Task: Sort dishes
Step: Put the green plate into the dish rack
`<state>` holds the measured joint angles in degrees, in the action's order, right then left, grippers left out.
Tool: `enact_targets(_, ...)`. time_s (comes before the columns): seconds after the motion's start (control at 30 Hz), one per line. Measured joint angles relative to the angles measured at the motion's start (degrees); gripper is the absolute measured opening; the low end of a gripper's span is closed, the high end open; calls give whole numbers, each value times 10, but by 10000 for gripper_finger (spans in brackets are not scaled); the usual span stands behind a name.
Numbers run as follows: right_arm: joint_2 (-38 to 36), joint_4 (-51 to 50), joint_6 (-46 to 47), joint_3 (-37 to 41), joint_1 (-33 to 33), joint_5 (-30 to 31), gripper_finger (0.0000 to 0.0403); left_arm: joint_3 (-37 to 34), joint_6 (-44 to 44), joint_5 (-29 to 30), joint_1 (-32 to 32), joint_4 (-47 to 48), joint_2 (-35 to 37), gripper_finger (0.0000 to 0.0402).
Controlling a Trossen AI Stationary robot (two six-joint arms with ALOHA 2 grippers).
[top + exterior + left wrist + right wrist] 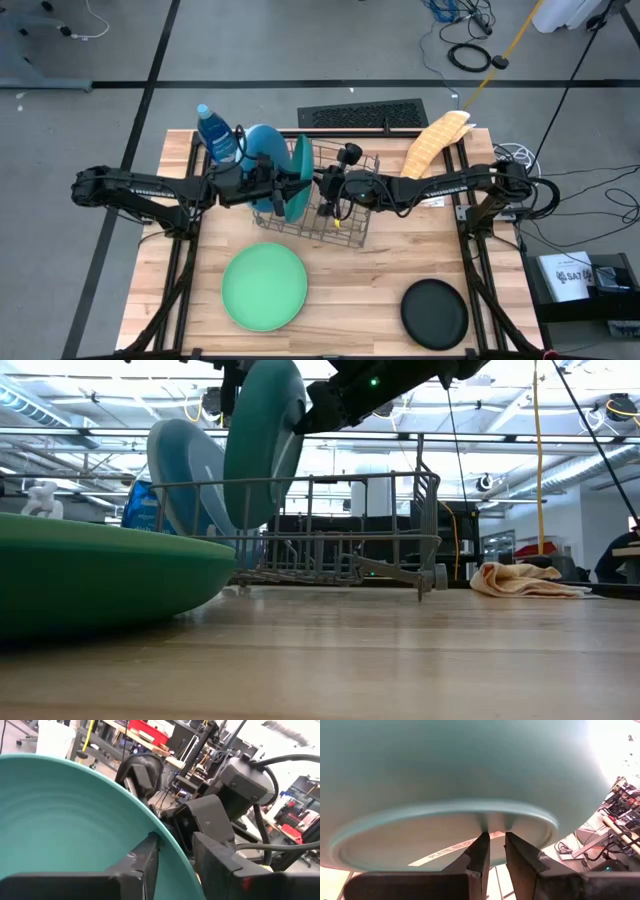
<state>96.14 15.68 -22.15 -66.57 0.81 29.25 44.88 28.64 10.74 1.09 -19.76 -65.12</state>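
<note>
Smooth round teal plate (470, 775), upright over wire rack (330, 205), between both jaws.

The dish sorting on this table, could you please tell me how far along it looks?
One light blue plate already stands in the wire rack. The teal plate is upright over the rack, with the left tool closing on its rim and the right tool at its base. The green plate and black plate lie on the table, unsorted.

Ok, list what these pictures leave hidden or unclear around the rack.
- High view: the left gripper and right gripper meet at the teal plate; their contact is too small to read.
- Low view: the green plate blocks the wire rack's left foot.
- Right wrist view: the teal plate fills the frame, hiding the rack.
</note>
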Motion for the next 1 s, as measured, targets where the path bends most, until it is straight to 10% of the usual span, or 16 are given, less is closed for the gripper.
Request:
enact_targets(0.33,-42,-63,-6,0,-18,13,55,-1,7,4,0,2,0,14)
enact_targets(0.7,-82,-144,20,0,-32,8,55,-7,39,6,0,-5,0,3)
enact_targets(1.0,-82,-141,21,0,-32,9,54,-152,115,57,0,-248,-1,1)
